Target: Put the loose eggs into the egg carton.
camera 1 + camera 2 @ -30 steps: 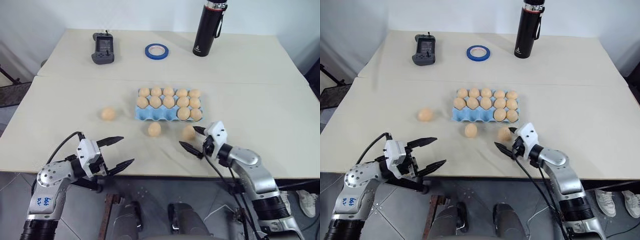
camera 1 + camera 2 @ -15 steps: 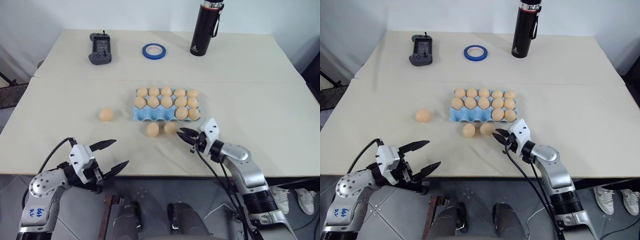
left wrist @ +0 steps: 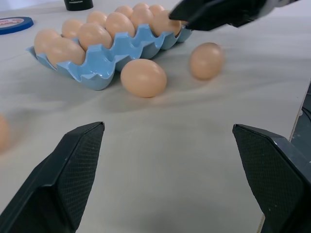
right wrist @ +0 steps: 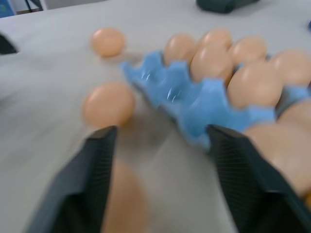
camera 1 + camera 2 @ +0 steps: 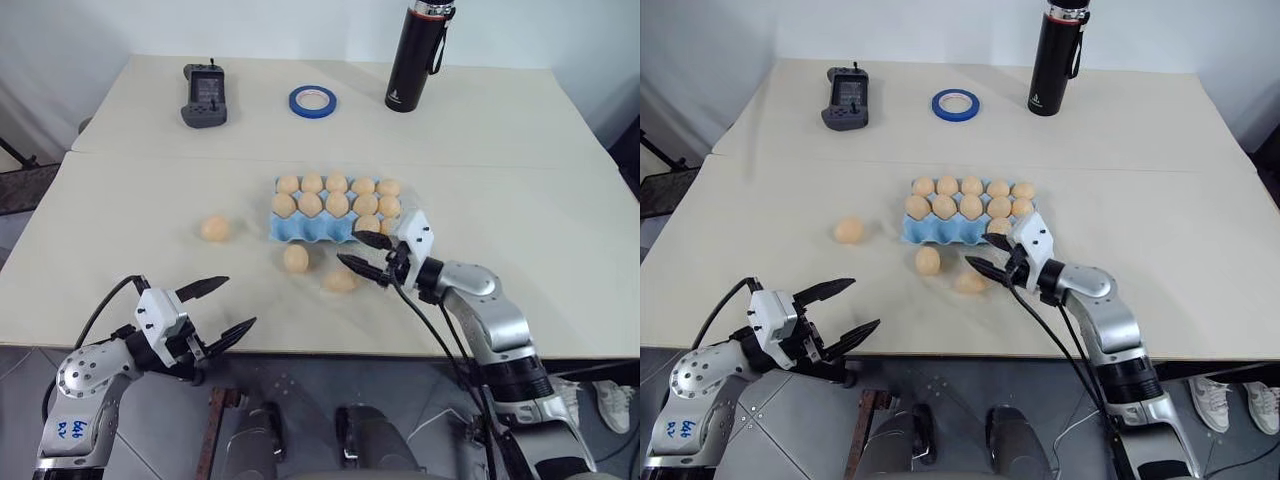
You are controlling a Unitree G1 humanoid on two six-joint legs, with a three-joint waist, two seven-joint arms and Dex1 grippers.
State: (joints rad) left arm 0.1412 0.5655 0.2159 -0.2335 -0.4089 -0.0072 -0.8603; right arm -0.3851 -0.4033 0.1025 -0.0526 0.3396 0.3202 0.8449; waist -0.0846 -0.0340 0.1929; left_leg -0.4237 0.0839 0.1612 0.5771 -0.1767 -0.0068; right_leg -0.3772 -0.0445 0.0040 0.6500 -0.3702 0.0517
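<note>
Left gripper [image 5: 215, 312], fingers spread wide and empty, hangs off the table's [image 5: 120, 280] near edge. We note three loose eggs: one [image 5: 214, 228] well left of the egg carton [image 5: 305, 229], one [image 5: 295, 258] just in front, one [image 5: 339, 281] nearer us. Right gripper [image 5: 362, 257], fingers apart, is above that last egg, which has slipped from its closing fingers and rolled left. That pickup needs repeating.

Left pincer [image 5: 222, 306] spread wide, right pincer [image 5: 361, 254] parted, empty
</note>
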